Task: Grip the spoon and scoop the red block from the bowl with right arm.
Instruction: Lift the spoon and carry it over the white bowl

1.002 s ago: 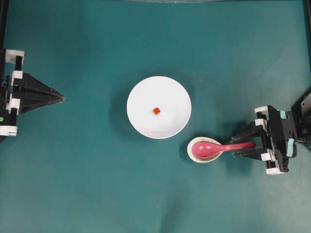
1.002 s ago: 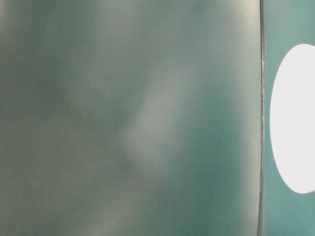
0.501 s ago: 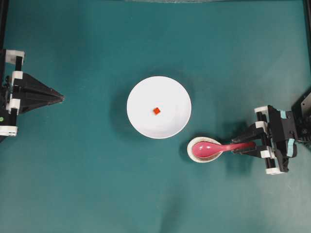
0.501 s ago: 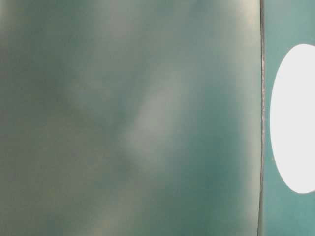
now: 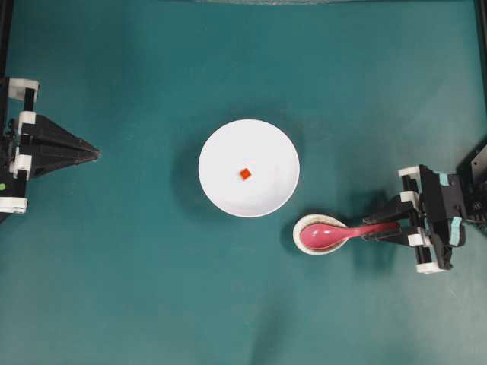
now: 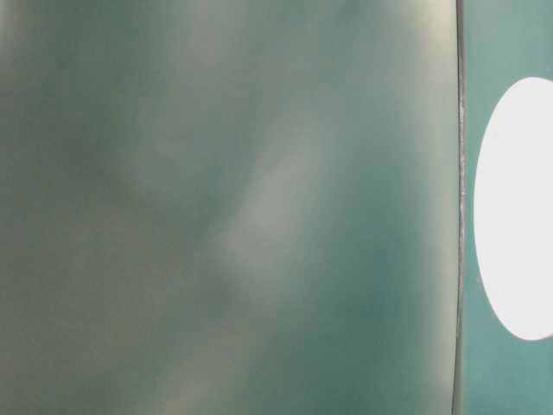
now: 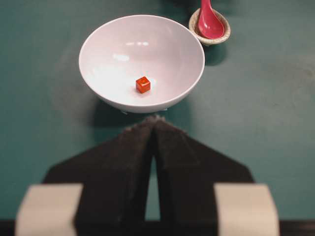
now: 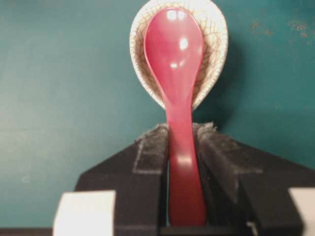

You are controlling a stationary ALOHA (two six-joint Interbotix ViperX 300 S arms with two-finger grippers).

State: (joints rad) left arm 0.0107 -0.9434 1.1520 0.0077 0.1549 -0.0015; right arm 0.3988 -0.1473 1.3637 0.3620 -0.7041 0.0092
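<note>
The magenta-pink spoon (image 5: pixel 346 232) lies with its scoop in a small speckled cream dish (image 5: pixel 304 227), its handle pointing right. My right gripper (image 5: pixel 378 228) is shut on that handle; in the right wrist view both pads press the spoon (image 8: pixel 174 49) just behind the dish (image 8: pixel 214 29). The white bowl (image 5: pixel 217 152) sits mid-table holding the tiny red block (image 5: pixel 245 174). My left gripper (image 5: pixel 97 154) rests at the far left, shut and empty, its tips (image 7: pixel 155 118) pointing at the bowl (image 7: pixel 113 49) and block (image 7: pixel 143 84).
Green mat covers the whole table. The dish stands just below and right of the bowl, a small gap between them. The table-level view is mostly a blurred green surface with a white oval (image 6: pixel 518 207) at its right edge.
The right gripper's fingers have closed in from either side onto the spoon handle. The spoon, dish, bowl and left arm have not moved.
</note>
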